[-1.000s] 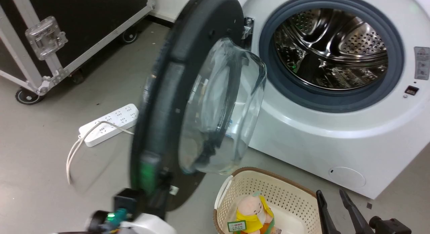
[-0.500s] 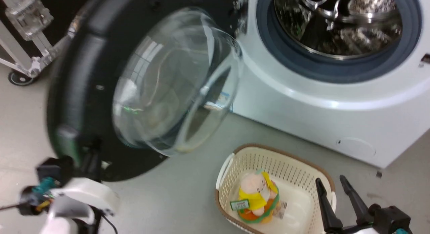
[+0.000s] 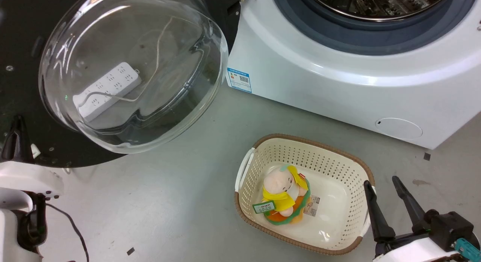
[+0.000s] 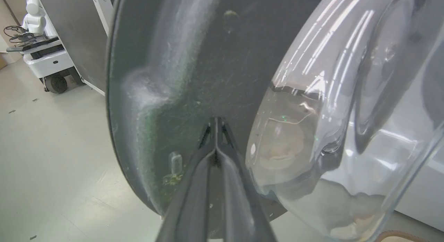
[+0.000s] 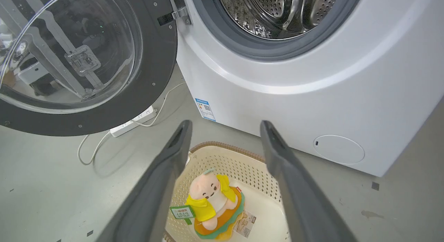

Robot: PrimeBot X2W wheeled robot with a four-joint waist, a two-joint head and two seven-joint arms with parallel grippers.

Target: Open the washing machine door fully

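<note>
Two fingers of the left end effector [image 4: 215, 122], pressed together, have their tips at the black rim of the washing machine door [image 3: 131, 74], which stands wide open left of the drum mouth [image 3: 375, 27]. Likely heavy and stiff, its glass slippery: push the rim; right end effector [image 5: 223, 125] spread.

washing machine door [image 3: 127, 77] | swung much wider | left gripper [image 4: 215, 122] followed it

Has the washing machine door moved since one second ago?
Yes. Against the white washer front, the washing machine door has swung wider open, leftward, away from the drum mouth.
</note>
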